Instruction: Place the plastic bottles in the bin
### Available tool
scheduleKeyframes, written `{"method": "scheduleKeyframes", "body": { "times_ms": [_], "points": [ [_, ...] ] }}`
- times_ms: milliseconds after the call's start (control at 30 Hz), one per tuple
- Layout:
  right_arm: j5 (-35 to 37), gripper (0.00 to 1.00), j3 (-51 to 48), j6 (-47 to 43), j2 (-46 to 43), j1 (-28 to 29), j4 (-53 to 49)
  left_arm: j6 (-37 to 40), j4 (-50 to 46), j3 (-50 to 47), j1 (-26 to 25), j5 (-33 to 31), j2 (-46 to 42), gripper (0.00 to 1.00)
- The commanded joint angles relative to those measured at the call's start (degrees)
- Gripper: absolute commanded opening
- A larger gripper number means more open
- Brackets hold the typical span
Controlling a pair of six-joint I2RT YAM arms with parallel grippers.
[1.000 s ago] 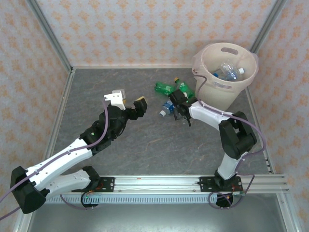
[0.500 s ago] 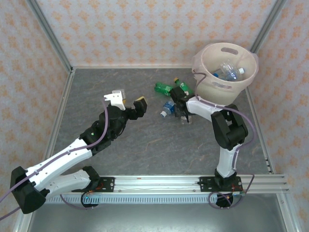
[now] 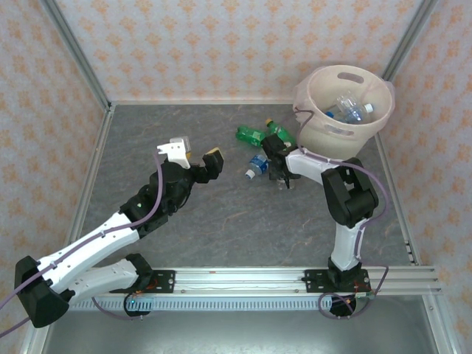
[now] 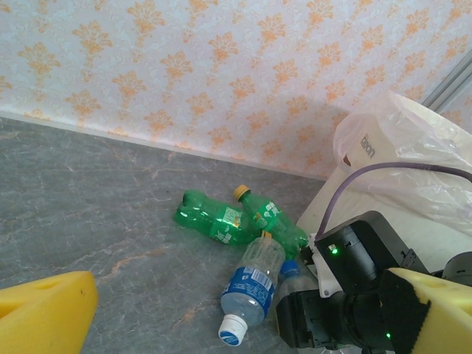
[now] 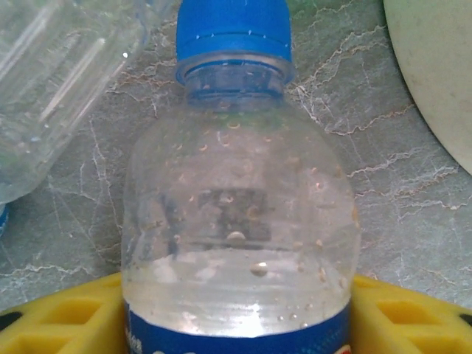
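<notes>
Left pincer: jaws wide apart and empty, held above the counter, to the left of the loose bottles.
Right pincer: low at the counter, just beside the bin. Its yellow pads stand on either side of the blue-capped bottle, close against its flanks. Whether they clamp it cannot be told.
Blue-capped bottle: clear, with a blue label band, on the counter between the right pincer's pads.
White-capped bottle: clear with a blue label, lying on its side just left of the right pincer.
Green bottles: two, lying together on the counter beyond the white-capped bottle, near the foot of the bin.
Bin: upright at the far right of the counter, with a liner bag folded over its rim. Several clear bottles lie inside.
</notes>
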Motion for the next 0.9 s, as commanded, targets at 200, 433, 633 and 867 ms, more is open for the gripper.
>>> {"method": "scheduleKeyframes", "body": {
  "times_ms": [200,433,633,867],
  "points": [
    [1.62,0.50,-1.61,3.85,-6.76,-0.72,-1.22,-0.84,-1.08,0.07,0.41,-0.60,-1.19,0.99],
    [2.75,0.49,-1.31,4.33,-15.70,0.70,-4.37,-1.15,-0.38,-0.12,0.42,0.02,-0.49,0.99],
    [2.89,0.49,2.73,2.66,-22.62,2.15,-6.85,-0.95,0.37,0.40,0.37,0.90,0.98,0.99],
    [4.58,0.47,15.42,-0.49,-24.86,2.81,-10.54,-0.84,1.03,1.36,0.37,1.84,2.32,0.99]
  ]
}}
